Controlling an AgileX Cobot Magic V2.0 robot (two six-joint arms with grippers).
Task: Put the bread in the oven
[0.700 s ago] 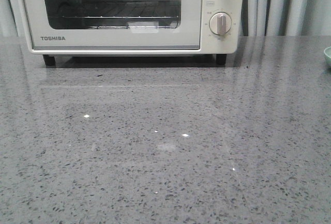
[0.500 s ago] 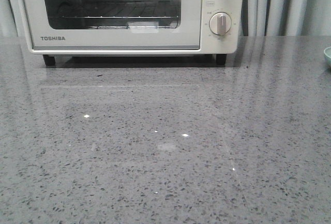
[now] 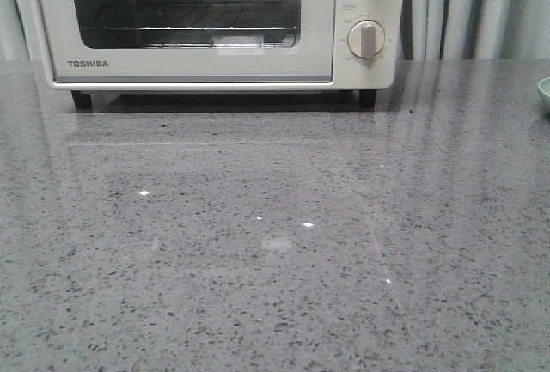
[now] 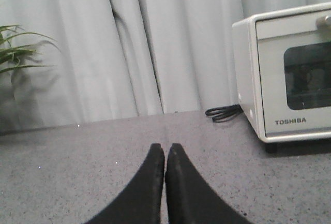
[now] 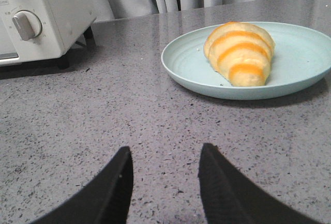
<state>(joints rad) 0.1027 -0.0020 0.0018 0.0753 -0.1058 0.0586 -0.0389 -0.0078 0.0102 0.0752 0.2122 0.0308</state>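
The cream-white Toshiba oven (image 3: 215, 67) stands at the back of the grey counter with its glass door closed. It also shows in the left wrist view (image 4: 289, 74) and the right wrist view (image 5: 41, 17). The golden-brown bread (image 5: 240, 52) lies on a pale green plate (image 5: 191, 69), to the right of the oven. My right gripper (image 5: 164, 154) is open and empty above the counter, short of the plate. My left gripper (image 4: 165, 149) is shut and empty, to the left of the oven. Neither gripper shows in the front view.
The plate's edge (image 3: 544, 93) shows at the far right of the front view. A black power cord (image 4: 223, 112) lies beside the oven. A green plant (image 4: 15, 53) stands at the far left. Grey curtains hang behind the counter.
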